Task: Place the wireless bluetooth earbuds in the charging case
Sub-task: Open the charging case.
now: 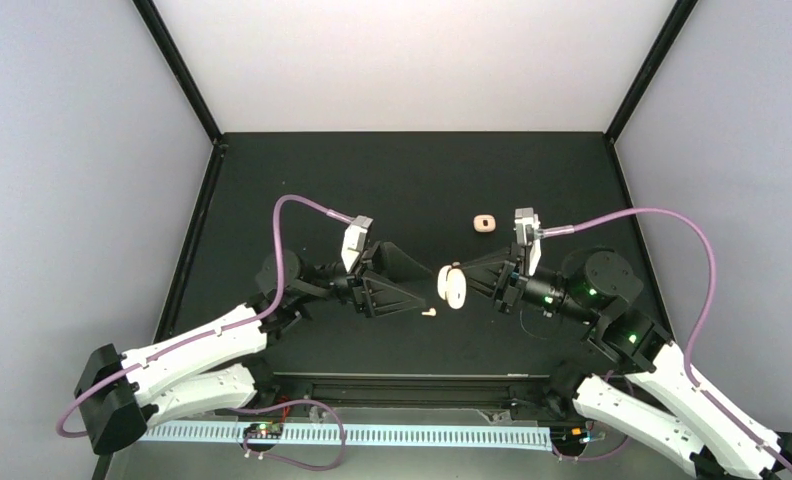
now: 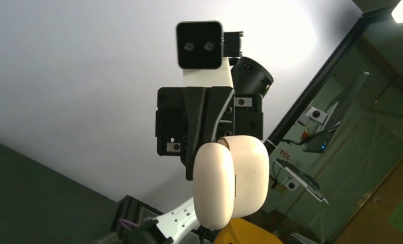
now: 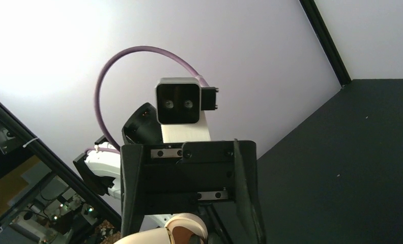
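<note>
The cream charging case (image 1: 452, 287) hangs above the middle of the table with my right gripper (image 1: 464, 285) shut on it. In the left wrist view the case (image 2: 232, 183) shows its lid wide open in front of the right gripper's black body. My left gripper (image 1: 427, 290) faces the case from the left and is open, its fingers (image 3: 130, 198) spread wide just short of the case (image 3: 174, 231). One tiny white earbud (image 1: 429, 313) lies on the black mat just below the left fingertips. Whether an earbud sits inside the case is hidden.
A small cream object (image 1: 484, 221) lies on the mat behind the right gripper. Purple cables (image 1: 302, 205) loop from both wrists. Black frame posts (image 1: 182, 70) and grey walls bound the mat at left, right and back.
</note>
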